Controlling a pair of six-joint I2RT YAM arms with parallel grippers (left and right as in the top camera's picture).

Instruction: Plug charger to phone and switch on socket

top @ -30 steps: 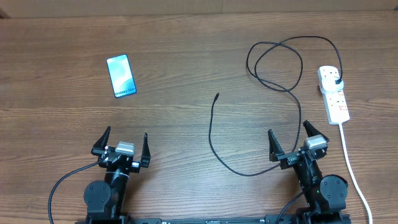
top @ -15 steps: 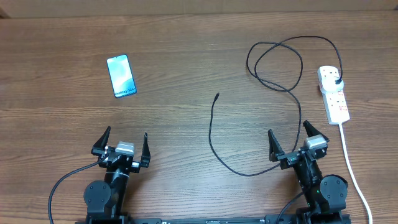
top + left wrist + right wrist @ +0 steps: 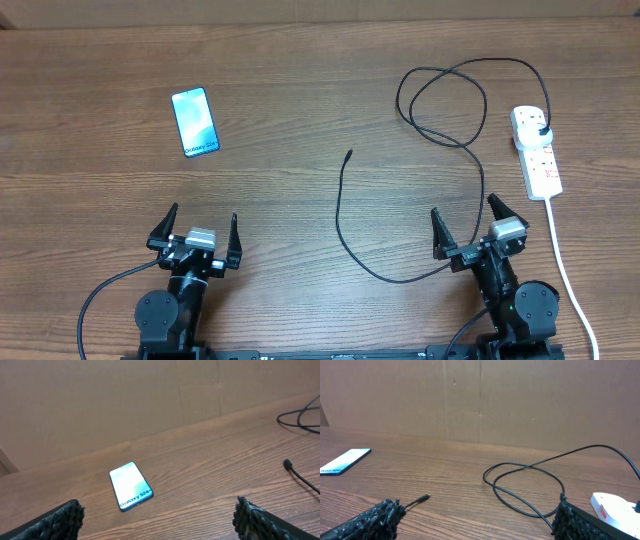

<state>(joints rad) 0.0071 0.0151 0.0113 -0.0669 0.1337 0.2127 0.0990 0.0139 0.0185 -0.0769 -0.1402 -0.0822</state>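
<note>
The phone [image 3: 194,122] lies flat at the far left of the table, screen glowing cyan; it also shows in the left wrist view [image 3: 130,485] and the right wrist view [image 3: 346,461]. The black charger cable [image 3: 440,95] loops at the far right, its plug end in the white socket strip [image 3: 536,150]. Its connector tip [image 3: 348,154] lies loose mid-table, seen in the left wrist view [image 3: 288,464] and the right wrist view [image 3: 424,496]. My left gripper [image 3: 195,232] is open and empty near the front edge. My right gripper [image 3: 470,226] is open and empty, high above the table.
The socket's thick white cord [image 3: 562,258] runs toward the front right edge, beside my right arm. A brown cardboard wall [image 3: 480,400] stands behind the table. The table is brown wood.
</note>
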